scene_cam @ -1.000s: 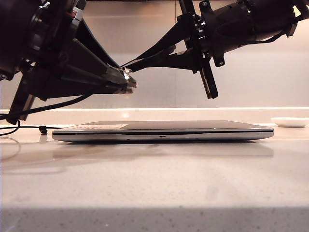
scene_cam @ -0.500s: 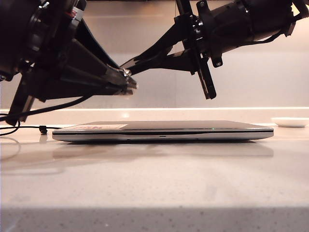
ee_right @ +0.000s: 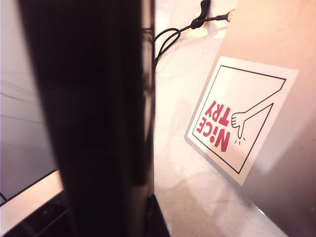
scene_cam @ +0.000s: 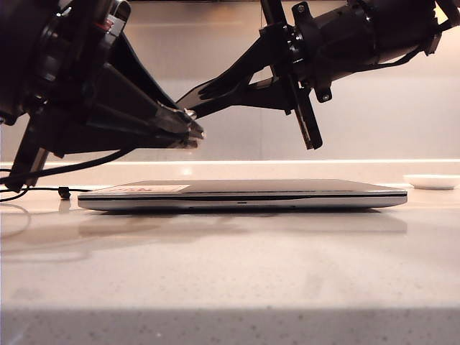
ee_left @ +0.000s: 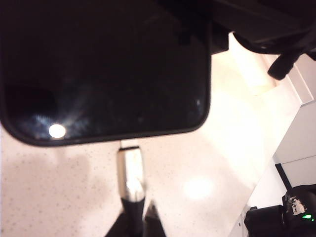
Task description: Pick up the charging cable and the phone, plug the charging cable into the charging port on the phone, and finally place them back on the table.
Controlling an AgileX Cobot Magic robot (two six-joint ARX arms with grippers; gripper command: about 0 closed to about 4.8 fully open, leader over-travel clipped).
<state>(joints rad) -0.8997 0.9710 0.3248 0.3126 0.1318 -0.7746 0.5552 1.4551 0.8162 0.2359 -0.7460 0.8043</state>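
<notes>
Phone (ee_left: 106, 69) and charging cable (ee_left: 131, 175) meet in mid-air above the closed silver laptop (scene_cam: 244, 194) that lies on the pale speckled table (scene_cam: 230, 273). In the left wrist view the cable's silvery plug tip points straight at the phone's short end edge, and its narrow end touches that edge, though whether it is seated in the charging port cannot be told from the glare. The left gripper (ee_left: 138, 223) is clamped on the black body of the plug, its fingertips pinched just behind the metal part. In the exterior view it hangs over the laptop's left end, with the cord trailing down from it to the table at the far left, where a small black band sits on it. The right gripper (ee_right: 148, 212) reaches in from the upper right and is closed on the phone, which fills its own wrist view as a dark slab seen edge-on. Beyond that slab lies the laptop's lid with a pale sticker (ee_right: 237, 118) reading "NICE TRY".
</notes>
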